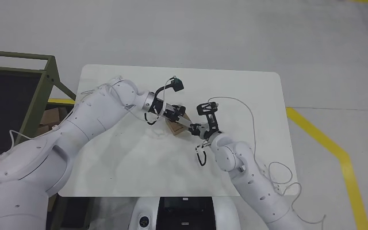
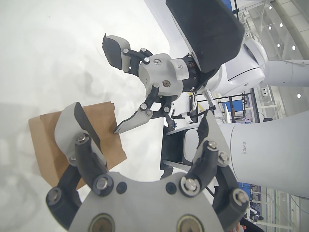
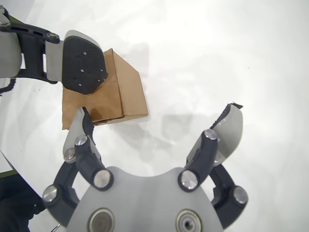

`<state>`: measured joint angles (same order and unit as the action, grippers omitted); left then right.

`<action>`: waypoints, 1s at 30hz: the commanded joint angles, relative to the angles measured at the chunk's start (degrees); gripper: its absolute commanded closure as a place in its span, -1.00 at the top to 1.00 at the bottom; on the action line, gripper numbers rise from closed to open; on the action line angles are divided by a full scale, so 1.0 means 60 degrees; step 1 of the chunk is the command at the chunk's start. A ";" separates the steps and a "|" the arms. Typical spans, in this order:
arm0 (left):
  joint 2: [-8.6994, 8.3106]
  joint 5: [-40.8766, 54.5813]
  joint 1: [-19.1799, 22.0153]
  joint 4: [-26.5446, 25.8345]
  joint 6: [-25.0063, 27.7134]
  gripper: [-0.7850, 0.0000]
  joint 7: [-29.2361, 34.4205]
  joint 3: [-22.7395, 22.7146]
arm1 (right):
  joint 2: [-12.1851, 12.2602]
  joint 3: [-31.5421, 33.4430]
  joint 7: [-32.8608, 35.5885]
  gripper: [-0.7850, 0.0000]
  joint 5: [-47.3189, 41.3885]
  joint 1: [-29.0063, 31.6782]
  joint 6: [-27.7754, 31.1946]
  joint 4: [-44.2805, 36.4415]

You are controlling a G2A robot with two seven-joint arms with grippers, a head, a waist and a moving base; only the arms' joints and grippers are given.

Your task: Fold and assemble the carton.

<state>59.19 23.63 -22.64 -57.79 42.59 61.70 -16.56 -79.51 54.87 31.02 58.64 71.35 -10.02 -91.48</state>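
Observation:
A small brown carton (image 1: pixel 177 127) lies low and partly folded near the middle of the white table (image 1: pixel 115 167). My left gripper (image 1: pixel 172 111) comes in from the left and stands open over it. One left finger (image 2: pixel 77 126) hangs above the carton (image 2: pixel 43 143); its black pad (image 3: pixel 83 66) faces the right gripper. My right gripper (image 1: pixel 197 127) is at the carton's opposite side, also open. One right fingertip (image 2: pixel 120 127) touches the carton's edge, while the other finger (image 3: pixel 229 117) is over bare table. Neither gripper holds anything.
A green metal frame (image 1: pixel 34 75) with cardboard (image 1: pixel 50 118) stands off the table's left edge. Thin cables (image 1: pixel 247 109) loop above the right arm. A yellow floor line (image 1: pixel 322 138) runs on the right. Bare table surrounds the carton.

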 commanded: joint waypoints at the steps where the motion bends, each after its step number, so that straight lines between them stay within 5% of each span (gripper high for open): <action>1: -0.0006 0.0009 0.0007 -0.0005 0.0006 1.00 -0.0006 0.0016 | -0.0005 0.0001 0.0009 1.00 0.0035 0.0004 -0.0002 -0.0013; 21: -0.0157 0.0008 0.0040 -0.0075 0.0160 1.00 -0.0160 0.0303 | -0.0089 -0.0197 0.0438 1.00 0.0615 -0.0120 -0.0221 0.0005; 30: -0.0439 0.0104 0.0053 -0.0643 0.0692 1.00 -0.0692 0.0277 | -0.0029 0.0258 -0.0445 1.00 -0.0188 0.0643 0.0340 -0.0722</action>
<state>57.10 24.24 -22.23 -60.95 46.06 58.26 -14.75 -79.74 56.14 28.56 58.00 74.74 -8.27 -95.47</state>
